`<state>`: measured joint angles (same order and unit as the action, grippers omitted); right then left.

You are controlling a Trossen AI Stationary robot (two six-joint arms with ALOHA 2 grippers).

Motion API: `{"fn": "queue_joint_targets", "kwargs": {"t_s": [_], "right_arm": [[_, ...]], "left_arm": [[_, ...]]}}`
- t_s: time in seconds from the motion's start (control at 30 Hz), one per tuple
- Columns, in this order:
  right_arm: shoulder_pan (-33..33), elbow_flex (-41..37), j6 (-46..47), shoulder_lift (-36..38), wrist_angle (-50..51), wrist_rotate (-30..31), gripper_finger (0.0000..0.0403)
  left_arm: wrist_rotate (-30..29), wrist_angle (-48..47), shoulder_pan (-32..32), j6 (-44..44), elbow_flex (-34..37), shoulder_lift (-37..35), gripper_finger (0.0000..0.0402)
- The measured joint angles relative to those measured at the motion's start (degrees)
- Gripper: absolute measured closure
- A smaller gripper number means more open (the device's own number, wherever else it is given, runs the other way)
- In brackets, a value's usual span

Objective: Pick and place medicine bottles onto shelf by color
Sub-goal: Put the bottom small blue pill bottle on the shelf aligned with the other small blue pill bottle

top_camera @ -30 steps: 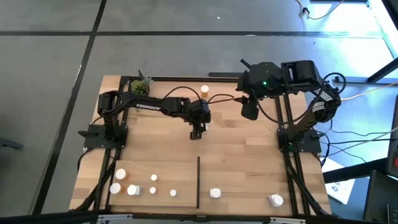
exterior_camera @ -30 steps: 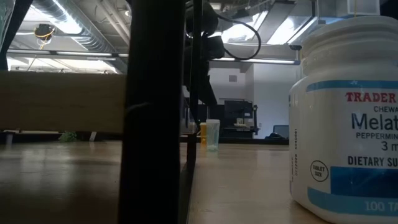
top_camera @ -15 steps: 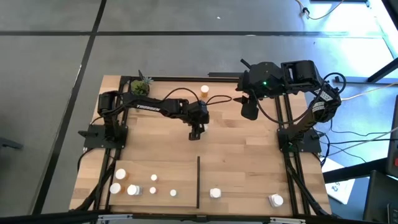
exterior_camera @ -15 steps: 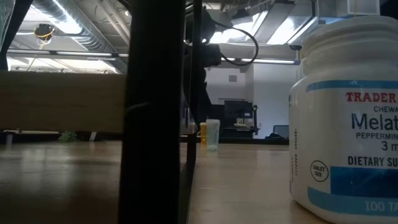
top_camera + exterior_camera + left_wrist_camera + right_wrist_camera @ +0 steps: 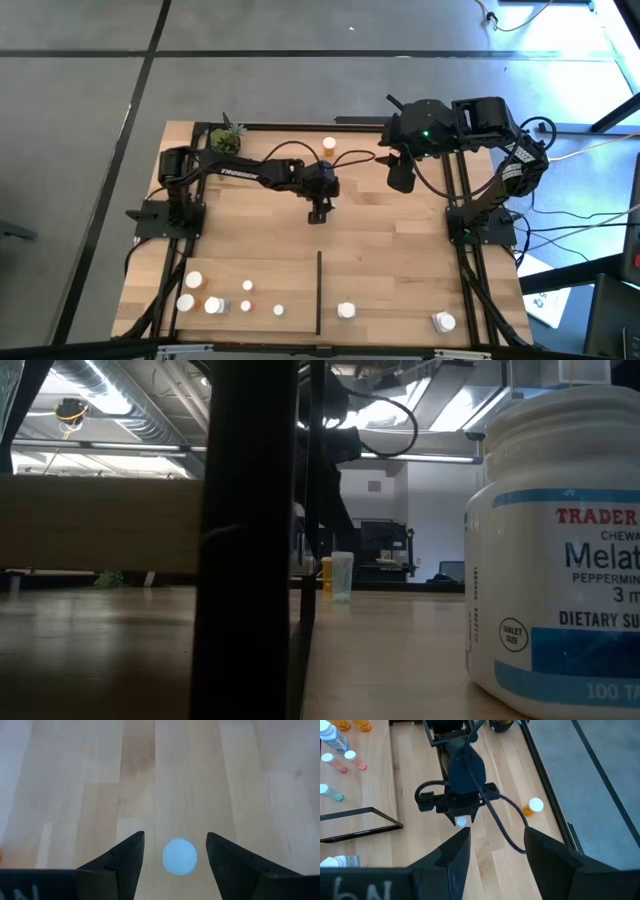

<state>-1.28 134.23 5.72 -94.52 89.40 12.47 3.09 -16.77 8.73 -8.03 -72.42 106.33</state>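
since a second ago the left gripper point(image 5: 175, 851) has crept slightly sideways over the table point(image 5: 400, 240); its fingers point(image 5: 127, 857) now stand wide, holding nothing, with a white-capped bottle point(image 5: 179, 856) centred between them. best to descend straight before closing. right gripper point(image 5: 492, 847) waits, open.

A small green potted plant point(image 5: 227, 137) sits at the table's far corner, beside a grey floor point(image 5: 90, 90) crossed by dark lines.

White-capped bottles point(image 5: 212, 305) stand on plank shelf point(image 5: 380, 250).
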Motion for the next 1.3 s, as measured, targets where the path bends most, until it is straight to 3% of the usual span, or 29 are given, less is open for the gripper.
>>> {"fn": "queue_joint_targets", "kwargs": {"t_s": [0.57, 1.3], "right_arm": [[0.01, -0.02, 0.01, -0.04, -0.12, -0.02, 0.0217], [0.02, -0.02, 0.02, -0.04, -0.39, 0.00, 0.0217]], "left_arm": [[-0.08, -0.14, -0.30, -0.05, 0.01, 4.11, 0.0195], [-3.61, -0.55, -0.30, 0.48, 0.04, 4.08, 0.0195]]}}
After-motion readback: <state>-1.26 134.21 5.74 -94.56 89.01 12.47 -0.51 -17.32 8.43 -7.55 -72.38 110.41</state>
